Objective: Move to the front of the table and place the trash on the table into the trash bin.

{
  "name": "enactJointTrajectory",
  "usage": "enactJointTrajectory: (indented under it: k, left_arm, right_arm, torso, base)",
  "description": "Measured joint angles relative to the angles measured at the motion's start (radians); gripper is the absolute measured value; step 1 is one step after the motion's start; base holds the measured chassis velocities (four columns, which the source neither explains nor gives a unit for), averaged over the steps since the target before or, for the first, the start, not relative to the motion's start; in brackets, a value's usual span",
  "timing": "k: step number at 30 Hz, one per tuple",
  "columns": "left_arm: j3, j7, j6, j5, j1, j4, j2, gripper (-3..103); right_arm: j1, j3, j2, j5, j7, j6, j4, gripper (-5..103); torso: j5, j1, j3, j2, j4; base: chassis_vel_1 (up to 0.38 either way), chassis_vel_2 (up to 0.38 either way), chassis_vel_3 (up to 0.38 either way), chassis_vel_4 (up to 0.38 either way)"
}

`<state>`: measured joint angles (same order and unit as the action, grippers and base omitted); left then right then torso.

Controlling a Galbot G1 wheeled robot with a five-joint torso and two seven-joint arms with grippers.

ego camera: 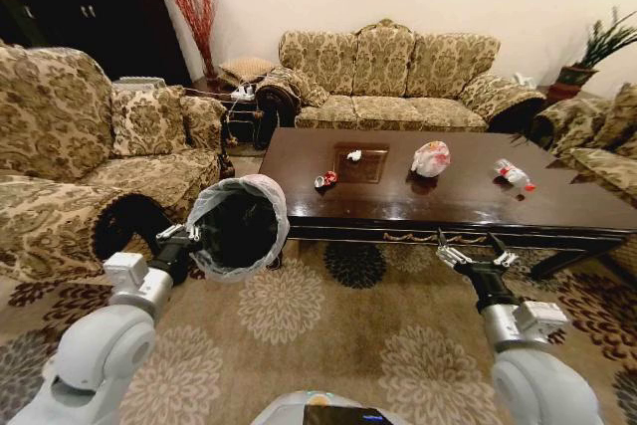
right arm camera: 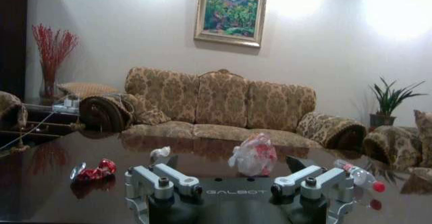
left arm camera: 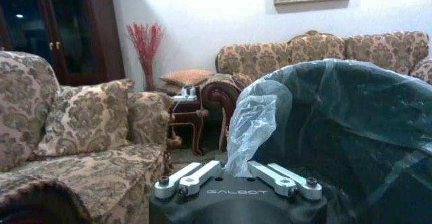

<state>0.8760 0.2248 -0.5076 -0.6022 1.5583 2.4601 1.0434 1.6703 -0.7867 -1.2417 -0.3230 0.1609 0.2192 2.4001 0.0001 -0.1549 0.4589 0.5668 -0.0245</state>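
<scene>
The table stands ahead of me, dark and glossy. On it lie the trash items: a red-and-silver wrapper, a white paper ball, a pink-white bag bundle and a clear red-capped bottle. My left gripper is shut on the lined rim of the trash bin, held off the floor near the table's left corner, its mouth tilted toward me. The left wrist view shows the liner pinched in the left gripper against the trash bin. My right gripper hovers open before the table's front edge. The right gripper faces the bag bundle.
A patterned sofa stands behind the table, another sofa to the left and an armchair to the right. A small side table sits in the back-left corner. Floral carpet lies between me and the table.
</scene>
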Motion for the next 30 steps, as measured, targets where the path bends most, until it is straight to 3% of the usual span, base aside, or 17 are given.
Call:
enactJointTrajectory:
  k: [10, 30]
  left_arm:
    - [-0.018, 0.022, -0.001, 0.008, 0.006, -0.003, 0.012, 1]
    - [-0.034, -0.001, 0.018, 0.057, 0.011, -0.018, 0.018, 1]
  right_arm:
    - [0.012, -0.003, -0.005, 0.009, 0.0, -0.003, -0.004, 100]
    - [0.011, 0.003, -0.005, 0.015, 0.012, 0.0, 0.002, 100]
  torso:
    - [-0.0001, -0.019, 0.027, 0.044, 0.0]
    - [-0.0001, -0.05, 0.068, 0.117, 0.0]
  base:
    - [0.0, 0.0, 0.0, 0.0]
    - [0.0, 0.0, 0.0, 0.0]
